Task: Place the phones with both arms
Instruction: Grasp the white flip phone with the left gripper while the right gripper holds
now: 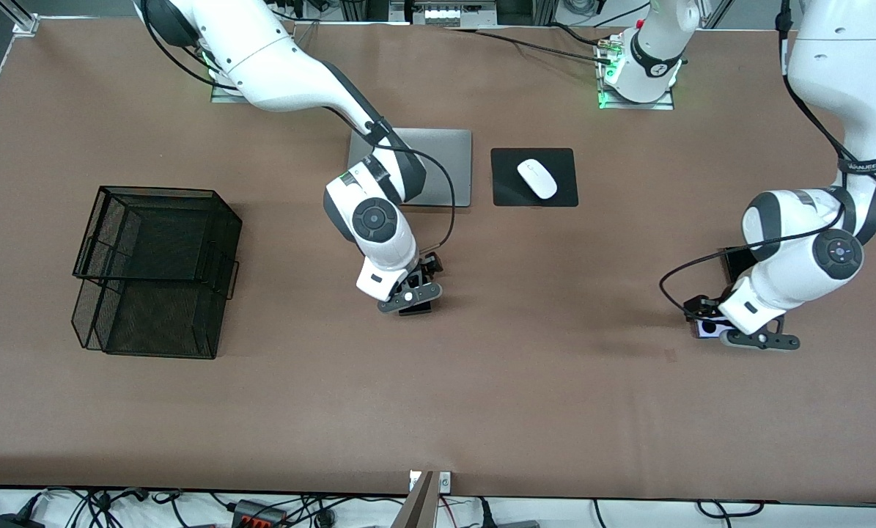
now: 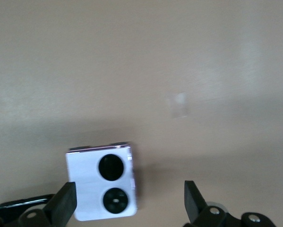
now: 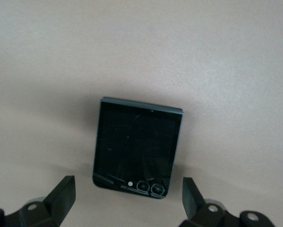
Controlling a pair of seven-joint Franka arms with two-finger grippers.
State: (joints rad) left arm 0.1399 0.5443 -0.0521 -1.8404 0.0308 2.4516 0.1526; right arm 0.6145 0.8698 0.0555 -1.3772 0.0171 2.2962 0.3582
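Note:
My right gripper [image 1: 413, 295] is open, low over the small black folded phone [image 1: 417, 309], which lies on the table mid-way along it. In the right wrist view the phone [image 3: 136, 149] lies flat, its lens end just reaching between the fingertips [image 3: 63, 195] of the gripper [image 3: 127, 196]. My left gripper [image 1: 710, 323] is open, low over the lilac phone [image 1: 704, 329] at the left arm's end. In the left wrist view the lilac phone [image 2: 101, 182], with two black lenses, lies between the fingers of the gripper [image 2: 128, 203], close to one finger [image 2: 63, 204]. The long black slab [image 1: 735, 262] shows partly under the left arm.
A black wire-mesh basket [image 1: 155, 271] stands toward the right arm's end. A closed silver laptop [image 1: 445, 165] and a white mouse [image 1: 537, 178] on a black pad [image 1: 507, 194] lie farther from the front camera than the phones.

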